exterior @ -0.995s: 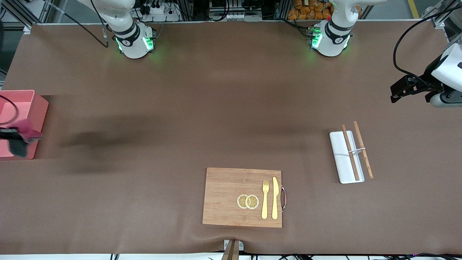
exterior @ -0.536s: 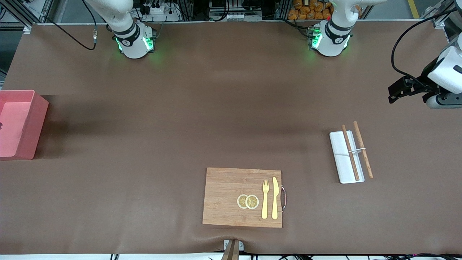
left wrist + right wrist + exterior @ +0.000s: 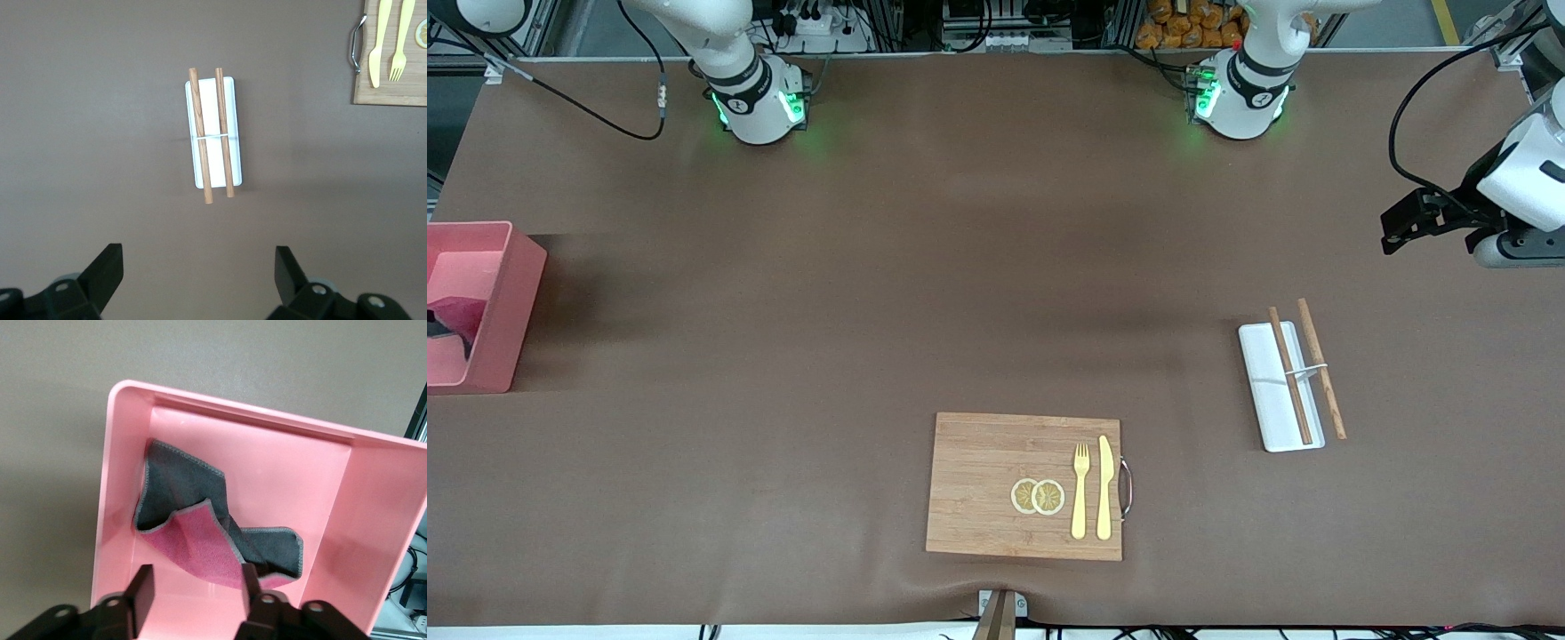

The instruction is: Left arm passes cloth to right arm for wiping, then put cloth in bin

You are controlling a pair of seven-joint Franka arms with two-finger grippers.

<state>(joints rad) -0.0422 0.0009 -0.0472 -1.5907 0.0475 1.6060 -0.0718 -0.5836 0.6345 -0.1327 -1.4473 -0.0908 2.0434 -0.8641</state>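
Note:
The magenta cloth with its dark grey side lies crumpled inside the pink bin. My right gripper hangs open and empty just over the bin; its fingers touch nothing. In the front view the bin stands at the right arm's end of the table with the cloth in it, and the right gripper is out of that view. My left gripper is open and empty, waiting over bare table at the left arm's end; it also shows in the left wrist view.
A flat white tray with two wooden sticks lies near the left gripper. A wooden board with a yellow fork, a knife and lemon slices lies near the front camera.
One second ago my right gripper held the cloth over the bin's edge. Now the cloth lies loose in the bin and the gripper is open. The left gripper stayed in place.

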